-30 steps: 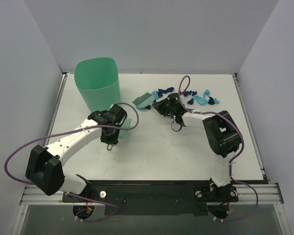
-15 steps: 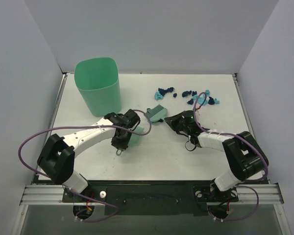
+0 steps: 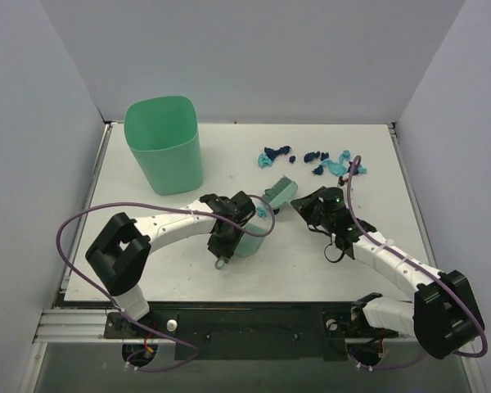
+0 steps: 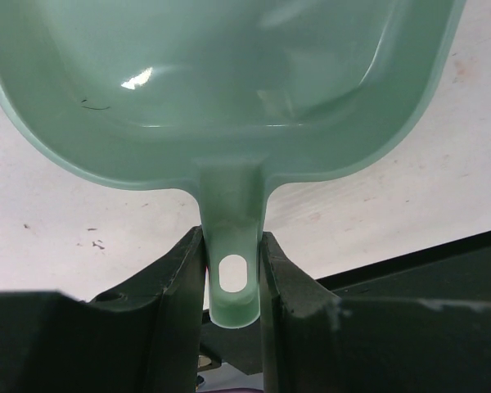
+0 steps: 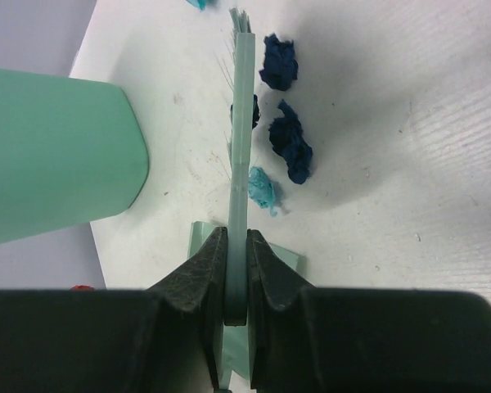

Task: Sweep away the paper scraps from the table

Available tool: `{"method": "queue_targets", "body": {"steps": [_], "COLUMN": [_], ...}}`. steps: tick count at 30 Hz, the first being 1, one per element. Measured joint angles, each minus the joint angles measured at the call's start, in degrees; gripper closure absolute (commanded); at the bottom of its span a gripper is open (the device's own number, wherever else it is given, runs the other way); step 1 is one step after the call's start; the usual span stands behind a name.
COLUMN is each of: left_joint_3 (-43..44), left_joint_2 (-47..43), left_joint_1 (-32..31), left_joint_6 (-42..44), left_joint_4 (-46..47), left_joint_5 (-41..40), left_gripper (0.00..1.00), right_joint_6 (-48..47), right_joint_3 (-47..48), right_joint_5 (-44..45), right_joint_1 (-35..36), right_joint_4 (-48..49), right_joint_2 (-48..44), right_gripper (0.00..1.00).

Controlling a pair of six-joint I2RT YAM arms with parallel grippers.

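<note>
**Brush and dustpan gripped; scraps not yet gathered**

Top view: most of the paper scraps (image 3: 319,158) lie in a loose line on the far right part of the surface (image 3: 286,274); none shows in the dustpan (image 3: 252,243). The right end effector (image 3: 304,202) is clamped on the brush (image 3: 280,193), whose head is close beside a few of the scraps, the rest lying farther back. The left end effector (image 3: 229,241) holds the dustpan just left of the brush; the bin (image 3: 164,147) stands far left. To do this step well, I judge the brush should reach past the far side of the scraps and draw them toward the pan in low, short strokes. The pan's lip should sit flat on the surface and close by, so that no bits slide under it or scatter off the far edge.

Left wrist view: the fingers (image 4: 176,282) press on both sides of the dustpan's narrow handle, parted only by its width; the hold looks firm. The part of the bowl in view is empty; whether its lip meets the surface I cannot tell.

Right wrist view: the jaws are all but shut on the thin brush, seen edge-on; navy and turquoise scraps lie just to its right. Whether the bristles touch the surface cannot be told.
</note>
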Motion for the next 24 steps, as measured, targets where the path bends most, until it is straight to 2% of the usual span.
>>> {"method": "queue_targets", "body": {"steps": [2,3,7,12,18,24], "left_joint_3": [1.07,1.68,3.48,3.87,2.82,-5.09], "left_joint_2": [0.39,0.59,1.25,1.86,1.11,-9.49], "left_joint_1": [-0.02,-0.02,-0.02,-0.02,-0.02,-1.18], "left_joint_6": [0.2,0.33,0.83,0.94,-0.11,-3.5], "left_joint_4": [0.33,0.55,2.1,3.48,5.57,9.99], "left_joint_5": [0.59,0.76,1.11,0.85,-0.52,-4.02], "left_gripper": [0.81,0.68,0.49,0.39,0.28,0.23], "right_joint_6": [-1.86,-2.69,-5.66,-8.26,-9.07,-9.05], "right_joint_3": [2.38,3.61,8.44,12.87,13.81,13.75], "right_joint_5": [0.55,0.68,0.85,0.79,0.24,-0.11], "right_joint_1": [-0.02,-0.02,-0.28,-0.33,-0.35,-0.35], "right_joint_4": [-2.97,-4.13,-8.17,-11.69,-13.81,-14.25], "right_joint_2": [-1.09,-1.44,-1.86,-1.84,-1.79,-1.77], "right_gripper": [1.0,1.0,1.0,1.0,1.0,1.0]}}
